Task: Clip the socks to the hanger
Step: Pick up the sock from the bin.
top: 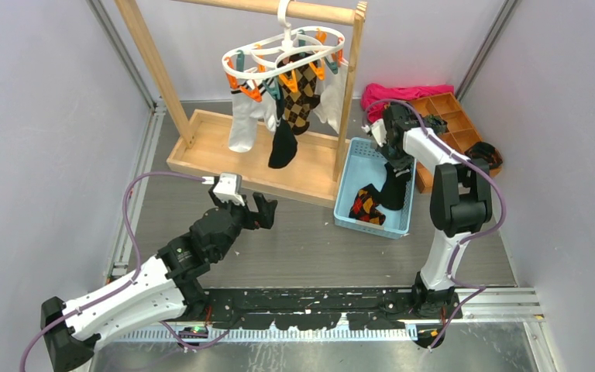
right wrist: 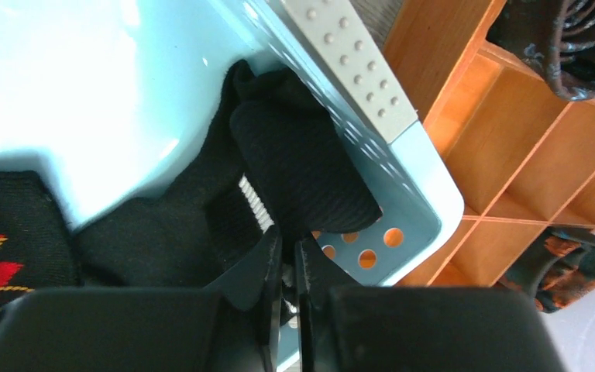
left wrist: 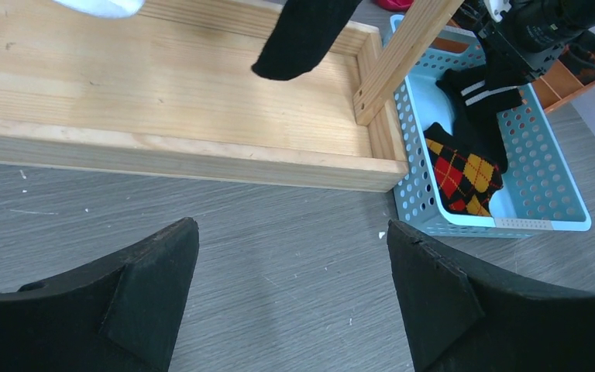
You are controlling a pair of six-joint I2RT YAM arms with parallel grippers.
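About half done, by my read. One black sock, the hung sock [top: 283, 143], dangled from the hanger [top: 285, 48] on the rack [top: 151, 58], next to white socks [top: 242, 124] and an argyle sock [top: 302, 97]. Its top was hidden behind the argyle one, so I can't confirm which clip held it.

The second sock [top: 395, 190], black with white cuff stripes, was not yet on the hanger. It was in the blue basket [top: 372, 227] at the right of the rack, partly lifted. Its upper end was at the right gripper [top: 393, 159] and its lower part draped down inside, beside another argyle sock [top: 366, 205]. In the right wrist view the fingers [right wrist: 267, 271] were pinched almost together with black fabric between them, right at the basket wall [right wrist: 372, 93]. So that gripper was clamped on the second sock, near the cuff stripes.

The left gripper [top: 244, 203] hovered over the bare table [top: 294, 248] in front of the rack base, jaws spread wide and holding nothing.

Left to do:
- Pull the second sock clear of the basket.
- Carry it up to the hanger.
- Get a free clip open, likely a job for the left arm.
- Seat the cuff in that clip.
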